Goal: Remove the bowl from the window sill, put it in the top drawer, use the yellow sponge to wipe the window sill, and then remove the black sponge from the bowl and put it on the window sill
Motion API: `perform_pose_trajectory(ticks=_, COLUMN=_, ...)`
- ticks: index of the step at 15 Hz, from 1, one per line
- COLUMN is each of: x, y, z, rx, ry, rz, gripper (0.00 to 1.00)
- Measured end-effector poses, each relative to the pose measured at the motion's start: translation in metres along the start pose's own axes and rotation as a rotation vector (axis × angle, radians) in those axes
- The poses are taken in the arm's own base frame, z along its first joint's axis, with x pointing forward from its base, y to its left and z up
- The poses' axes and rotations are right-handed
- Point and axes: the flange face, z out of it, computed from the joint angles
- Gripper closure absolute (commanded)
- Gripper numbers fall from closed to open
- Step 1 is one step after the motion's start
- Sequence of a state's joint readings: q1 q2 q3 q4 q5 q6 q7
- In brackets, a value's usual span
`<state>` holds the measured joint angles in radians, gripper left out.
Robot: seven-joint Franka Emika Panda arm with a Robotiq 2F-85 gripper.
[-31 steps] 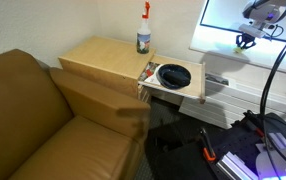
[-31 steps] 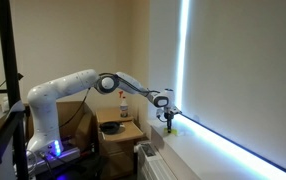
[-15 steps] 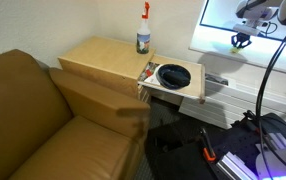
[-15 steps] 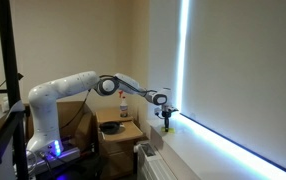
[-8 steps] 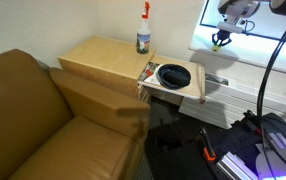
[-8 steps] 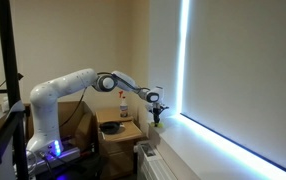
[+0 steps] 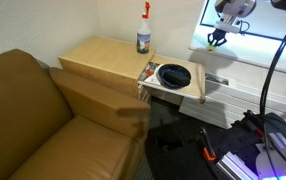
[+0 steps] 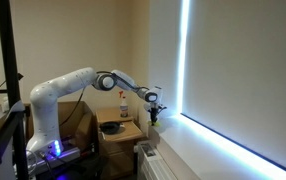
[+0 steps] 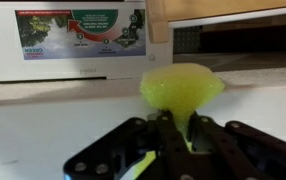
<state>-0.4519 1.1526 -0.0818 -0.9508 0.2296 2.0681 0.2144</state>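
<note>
Exterior view, from the sofa (image 7: 33, 110) side. A light wooden cabinet (image 7: 98, 55) carries a spray bottle (image 7: 143, 32). Its top drawer (image 7: 188, 94) stands pulled out, with the bowl (image 7: 174, 75) set inside and the black sponge (image 7: 173, 73) lying in the bowl. At the upper right, the end effector (image 7: 219, 40) hangs over the near end of the white sill (image 7: 248, 62). A speck of yellow-green shows at its tip.

Exterior view, from behind the robot. The arm (image 8: 73, 85) reaches from its base toward the bright window. The end effector (image 8: 153, 114) points down at the start of the sill (image 8: 198, 140). From here I cannot tell whether it touches the ledge.

Wrist view. The black fingers (image 9: 155, 135) are drawn in narrow and pinch the yellow sponge (image 9: 183, 88), which bulges out beyond them. The white sill (image 9: 63, 125) fills the picture below; contact between sponge and sill is not clear.

The step appears to be the wipe. To do it well, I would press the sponge down until it flattens slightly. Then I would draw it along the ledge in one level pass, keeping the wrist upright so only sponge meets the sill. The pinch should stay firm, since friction could drag the soft block out.
</note>
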Motion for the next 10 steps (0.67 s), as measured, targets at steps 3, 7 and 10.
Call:
perform_pose_trajectory(ticks=3, x=0.008, y=0.022, z=-0.003, rx=0.003, ry=0.008, rz=0.061, gripper=0.96)
perform_pose_trajectory(ticks=7, x=0.026, y=0.08, z=-0.012, rx=-0.024, ry=0.055, rz=0.175, gripper=0.96)
perform_pose_trajectory(ticks=10, x=0.037, y=0.127, z=-0.019, rx=-0.066, ry=0.105, rz=0.261, gripper=0.96)
